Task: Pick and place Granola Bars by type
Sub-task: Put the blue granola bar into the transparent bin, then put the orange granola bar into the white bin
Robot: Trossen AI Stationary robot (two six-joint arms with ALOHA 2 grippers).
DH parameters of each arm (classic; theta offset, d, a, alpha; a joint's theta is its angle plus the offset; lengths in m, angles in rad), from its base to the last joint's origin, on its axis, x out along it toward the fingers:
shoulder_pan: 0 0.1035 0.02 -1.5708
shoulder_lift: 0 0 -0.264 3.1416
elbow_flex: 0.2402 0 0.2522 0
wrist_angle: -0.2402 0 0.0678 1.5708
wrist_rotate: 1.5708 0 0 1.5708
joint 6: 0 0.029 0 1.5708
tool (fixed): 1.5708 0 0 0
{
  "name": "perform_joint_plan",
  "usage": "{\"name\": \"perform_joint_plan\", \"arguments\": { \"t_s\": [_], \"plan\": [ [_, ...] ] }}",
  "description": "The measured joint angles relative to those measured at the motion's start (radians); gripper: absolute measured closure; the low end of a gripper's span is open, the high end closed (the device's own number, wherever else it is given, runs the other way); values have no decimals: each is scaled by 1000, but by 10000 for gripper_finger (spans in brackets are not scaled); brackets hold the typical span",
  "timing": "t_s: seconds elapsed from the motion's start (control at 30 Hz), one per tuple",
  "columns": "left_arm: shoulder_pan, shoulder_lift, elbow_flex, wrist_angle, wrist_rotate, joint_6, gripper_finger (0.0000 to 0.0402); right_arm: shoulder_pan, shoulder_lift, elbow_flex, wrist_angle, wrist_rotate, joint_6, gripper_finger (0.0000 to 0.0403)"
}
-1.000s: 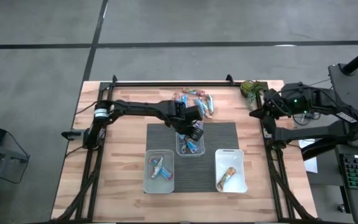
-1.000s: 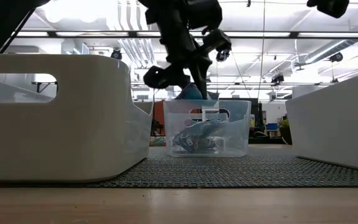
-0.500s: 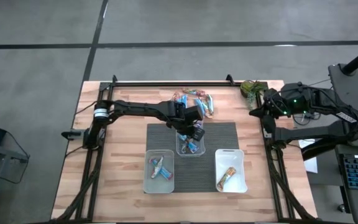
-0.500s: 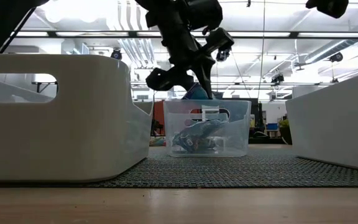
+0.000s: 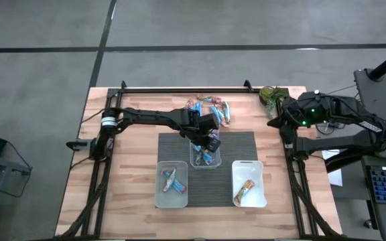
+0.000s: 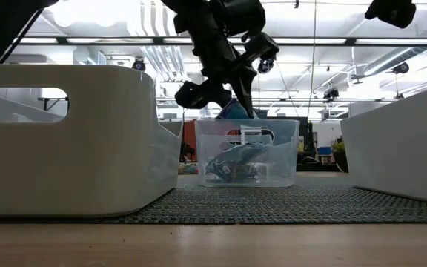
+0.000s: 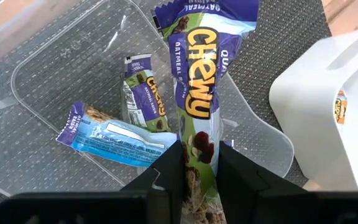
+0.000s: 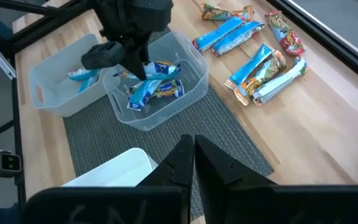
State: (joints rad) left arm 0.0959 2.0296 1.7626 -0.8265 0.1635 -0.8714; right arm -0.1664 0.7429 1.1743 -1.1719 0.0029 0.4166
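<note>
A purple-blue Chewy granola bar (image 7: 197, 93) is between the fingers of my left gripper (image 5: 210, 142), which is shut on it above the small clear middle tub (image 5: 196, 161). Two bars lie in that tub, a blue one (image 7: 114, 140) and a dark one (image 7: 143, 93). Several loose bars (image 5: 212, 109) lie in a pile on the wood at the table's far side. The left tub (image 5: 171, 194) holds a bar or two, the right tub (image 5: 248, 171) an orange-tan one (image 5: 245, 191). My right gripper (image 5: 273, 120) waits shut at the table's right edge. My left gripper pinches the bar between its two fingers near one end (image 7: 199, 149); the wrapper is narrowed there. The fingers slant down from the table's left, lying along the bar. The bar sticks out past the fingertips, its free end (image 6: 232, 111) at the tub's rim, above the bars inside.
The three tubs stand on a dark ribbed mat (image 5: 240, 144) at the table's middle. A small green plant-like clump (image 5: 270, 95) sits at the far right corner. Bare wood lies on the table's left and near sides.
</note>
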Motion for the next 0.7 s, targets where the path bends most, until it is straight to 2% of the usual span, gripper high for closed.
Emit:
{"name": "perform_joint_plan", "arguments": {
  "t_s": [0.27,0.57,0.7],
  "plan": [
    [0,0,0,0,5,18,326,0,-1,-6,2,0,2,394],
    [0,0,0,-1,3,14,231,0,-2,-6,2,0,2,394],
    [1,0,0,-1,12,51,207,0,-1,-6,2,0,2,394]
  ]
}}
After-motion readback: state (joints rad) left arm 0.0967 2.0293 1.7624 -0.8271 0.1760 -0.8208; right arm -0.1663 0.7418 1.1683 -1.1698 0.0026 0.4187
